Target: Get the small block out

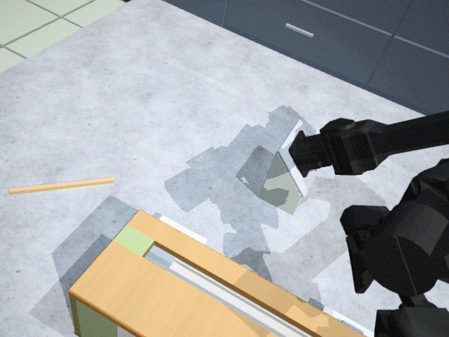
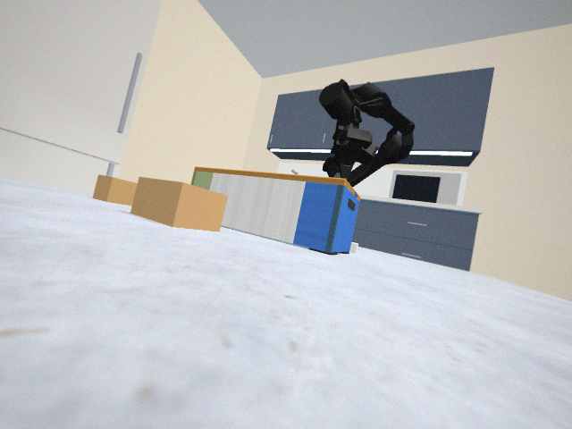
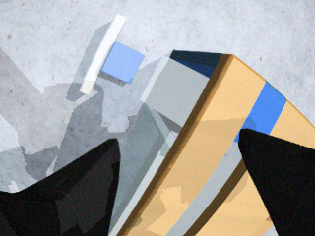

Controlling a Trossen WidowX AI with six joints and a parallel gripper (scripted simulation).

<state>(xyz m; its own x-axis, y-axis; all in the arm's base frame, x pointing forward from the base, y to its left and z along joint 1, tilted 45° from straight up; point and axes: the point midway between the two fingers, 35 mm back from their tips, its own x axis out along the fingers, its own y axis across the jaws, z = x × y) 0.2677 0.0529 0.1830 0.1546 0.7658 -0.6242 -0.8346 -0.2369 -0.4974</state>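
Observation:
The small light-blue block (image 3: 123, 62) lies on the table, outside the box, beside a low white strip (image 3: 104, 53) near the box's blue end. In the top view a blue sliver shows past the box's edge; I cannot tell if it is the block. The box (image 1: 109, 281) (image 2: 258, 198) (image 3: 241, 90) stands upright with an orange slotted top, one green end and one blue end. My gripper (image 3: 181, 143) (image 2: 337, 172) is open and empty above the box. In the wrist view its fingers straddle the box's top edge, with the block beyond the fingertips.
Two orange blocks (image 2: 200, 207) (image 2: 115, 189) stand before the box's face. An orange stick (image 1: 61, 185) lies beyond the green end. A tilted pale panel (image 1: 280, 181) stands behind the box, against a black arm-like part. Another white strip (image 1: 184, 229) lies near the green end.

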